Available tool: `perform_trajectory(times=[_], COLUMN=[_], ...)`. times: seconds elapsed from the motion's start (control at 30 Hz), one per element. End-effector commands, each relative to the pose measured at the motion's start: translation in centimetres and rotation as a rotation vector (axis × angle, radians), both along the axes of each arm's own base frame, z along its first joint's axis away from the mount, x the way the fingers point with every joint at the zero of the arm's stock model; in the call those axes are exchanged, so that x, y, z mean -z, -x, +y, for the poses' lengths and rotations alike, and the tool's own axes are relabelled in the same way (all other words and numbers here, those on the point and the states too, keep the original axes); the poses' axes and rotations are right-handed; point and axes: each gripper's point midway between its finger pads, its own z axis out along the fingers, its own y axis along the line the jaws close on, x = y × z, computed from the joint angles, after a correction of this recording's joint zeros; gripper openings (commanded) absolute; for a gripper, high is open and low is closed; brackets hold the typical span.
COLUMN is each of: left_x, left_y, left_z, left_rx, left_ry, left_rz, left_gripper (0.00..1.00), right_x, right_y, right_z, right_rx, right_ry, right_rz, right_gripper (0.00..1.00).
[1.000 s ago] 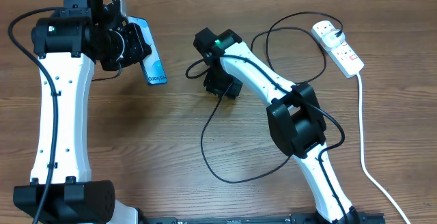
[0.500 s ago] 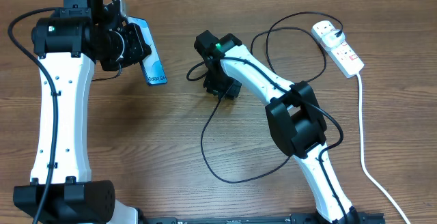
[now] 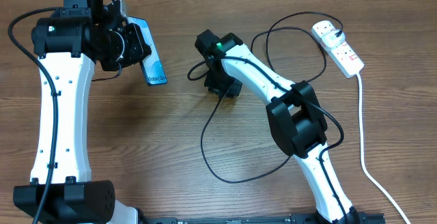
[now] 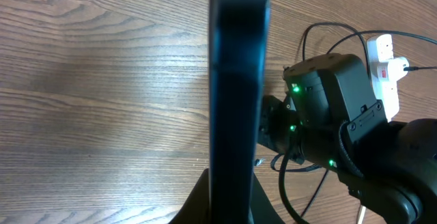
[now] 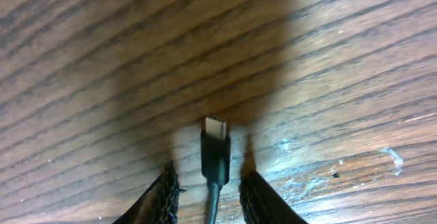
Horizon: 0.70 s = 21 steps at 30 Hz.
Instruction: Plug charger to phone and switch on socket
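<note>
1. Right pincer [image 5: 212,186] is narrow but not clamped. One finger sits each side of the plug tip [image 5: 216,149] with thin gaps showing, so nothing is held. The tip lies flat on the table [image 5: 328,60], metal end pointing away from the wrist. That looks like a line-up for a side pinch.
2. Left pincer [image 3: 133,46] is shut on the phone [image 3: 153,65], holding it tilted off the table at far left. Probably it is raised so a short edge is open for the plug. I can't tell which end has the port.
3. Charger cable [image 3: 205,138] loops from the right pincer across the table up to the socket [image 3: 339,45] at far right, well apart from the phone. The phone isn't plugged in yet.
4. Only the right wrist view shows the finger gaps; overhead, the pincer hides the tip.
5. Left wrist view shows the phone edge-on as a dark bar, no screen, with the socket beyond.
6. Only the overhead view shows the blue screen and the full cable route.
</note>
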Motion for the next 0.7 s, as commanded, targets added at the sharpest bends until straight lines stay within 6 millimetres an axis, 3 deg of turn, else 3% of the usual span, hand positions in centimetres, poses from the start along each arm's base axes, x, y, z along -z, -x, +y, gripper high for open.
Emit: perform_trajectory(times=[0.0, 0.67], left_x=[-0.62, -0.54], left_y=[0.02, 0.17], left_z=[-0.12, -0.12], left_rx=[-0.001, -0.001], left_ry=[0.006, 0.006], left_rz=[-0.018, -0.010], left_gripper=[0.04, 0.04], right_x=[1.29, 1.33], right_y=[-0.06, 0.74], right_z=[-2.08, -1.48], right_rx=[-0.006, -0.021], right_ry=[0.072, 0.033], right_rz=[0.009, 0.050], right_gripper=[0.27, 0.18])
